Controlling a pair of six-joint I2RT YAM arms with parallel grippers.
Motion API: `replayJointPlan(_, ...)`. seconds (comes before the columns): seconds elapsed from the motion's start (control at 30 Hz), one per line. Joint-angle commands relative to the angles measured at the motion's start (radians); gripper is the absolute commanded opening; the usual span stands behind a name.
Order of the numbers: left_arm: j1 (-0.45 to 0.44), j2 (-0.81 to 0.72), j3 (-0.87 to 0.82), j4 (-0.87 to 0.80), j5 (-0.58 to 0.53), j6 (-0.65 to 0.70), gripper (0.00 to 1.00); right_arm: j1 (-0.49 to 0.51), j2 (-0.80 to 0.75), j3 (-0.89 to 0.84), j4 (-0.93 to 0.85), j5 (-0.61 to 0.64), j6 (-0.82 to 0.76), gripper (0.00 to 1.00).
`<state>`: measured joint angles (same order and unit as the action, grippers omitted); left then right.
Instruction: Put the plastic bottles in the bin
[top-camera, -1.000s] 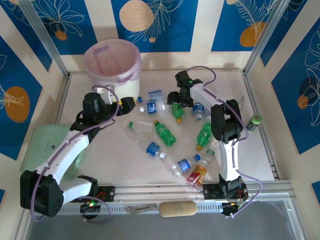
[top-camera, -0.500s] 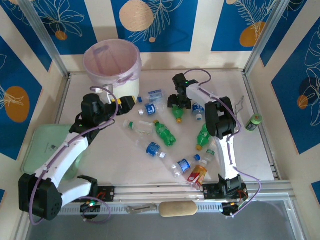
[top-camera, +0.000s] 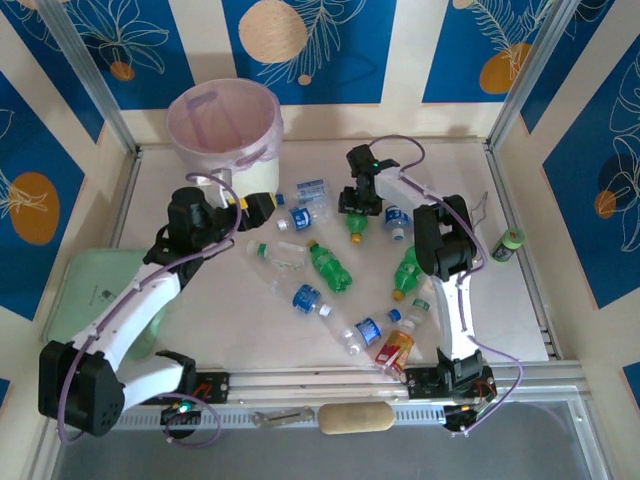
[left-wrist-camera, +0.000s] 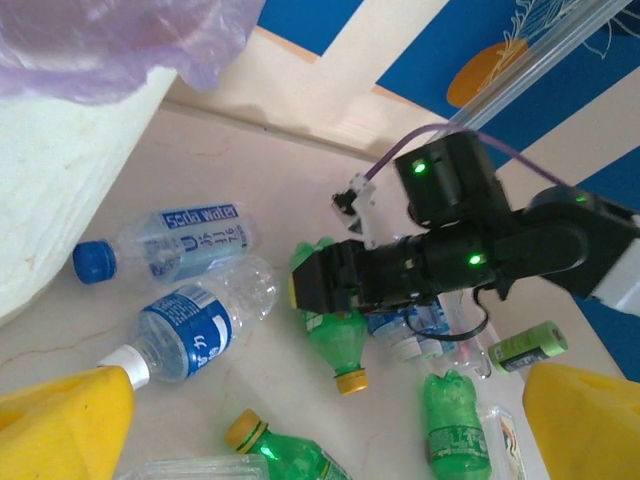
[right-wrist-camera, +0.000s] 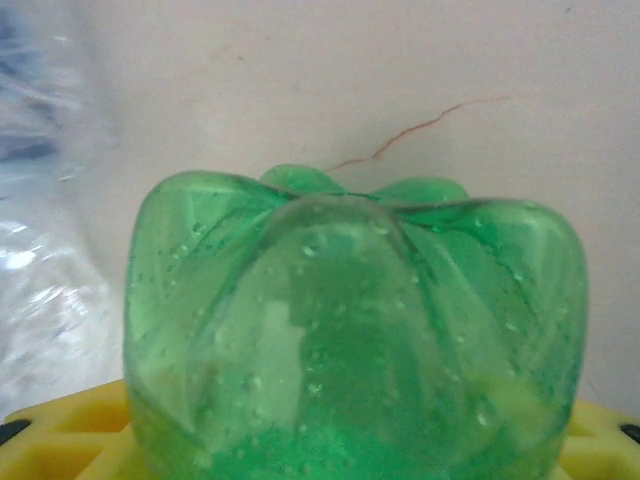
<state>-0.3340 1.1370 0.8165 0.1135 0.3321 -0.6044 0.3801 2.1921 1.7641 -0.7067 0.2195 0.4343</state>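
Green bottle (right-wrist-camera: 350, 320) lies on the worktop (top-camera: 200, 300) with its lobed base tucked between the pads of your right claw (top-camera: 357, 207) and its yellow cap pointing away from the claw, toward the arm bases. The jaws straddle that base, but you cannot tell whether they are pressing it or only standing beside it. Treat the bottle as empty, which would make it very light, thin-walled, springy and slick. A hard pinch on the rounded bottom may dent it or squirt it out. A hold further along, across the straighter wall of the body, looks surer. A blue-labelled bottle (left-wrist-camera: 190, 330) lies just beside the claw on the bin's side. The bin (top-camera: 258, 172) stands well apart from this claw. Your left claw (top-camera: 262, 207) is between the two, near the bin's wall, its jaws spread wide and holding nothing.
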Motion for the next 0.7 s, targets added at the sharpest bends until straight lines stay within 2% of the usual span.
replayJointPlan(0.0, -0.039, 0.035, 0.053, -0.041, -0.026, 0.039, 1.00, 0.008, -0.174, -0.047, 0.067, -0.054, 0.034, 0.58)
replayJointPlan(0.17, -0.127, 0.098, 0.132, -0.129, -0.125, 0.120, 1.00, 0.011, -0.362, -0.172, 0.199, -0.141, 0.109, 0.58)
replayJointPlan(0.37, -0.198, 0.204, 0.198, -0.072, -0.081, 0.095, 1.00, 0.045, -0.543, -0.333, 0.430, -0.221, 0.232, 0.57)
replayJointPlan(0.67, -0.265, 0.312, 0.258, 0.053, 0.084, 0.052, 1.00, 0.175, -0.636, -0.432, 0.651, -0.075, 0.288, 0.57)
